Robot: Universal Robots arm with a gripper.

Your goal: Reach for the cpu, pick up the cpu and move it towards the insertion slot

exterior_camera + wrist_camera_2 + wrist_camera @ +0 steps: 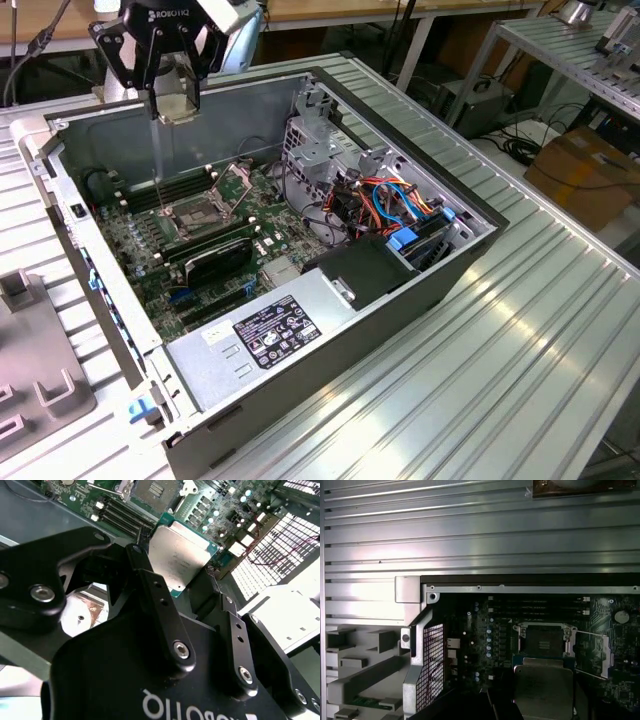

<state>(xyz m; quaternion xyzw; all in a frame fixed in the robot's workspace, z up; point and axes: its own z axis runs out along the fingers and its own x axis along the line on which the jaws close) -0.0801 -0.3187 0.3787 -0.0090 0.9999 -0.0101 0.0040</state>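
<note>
Pale metal catches the eye first: the cpu point(181, 555) is pinched by its edges between the black fingers point(150, 587) of the gripper point(176, 103), which hangs high over the far left corner of the open computer case point(470, 255) in the exterior view, well clear of the board. The jaws are closed only as far as the chip's width, with nothing else in their hold. Down on the green motherboard point(165, 268) sits the insertion slot point(193, 213), its silver frame showing a dark centre and its load plate point(592, 652) swung open to one side; in the first wrist view the chip's face lies just near of that socket point(543, 642). To my eye the pick is done and the carry towards the slot is under way. What it calls for now is squaring the chip over the frame while keeping it level, since a tilt would risk the contacts
</note>
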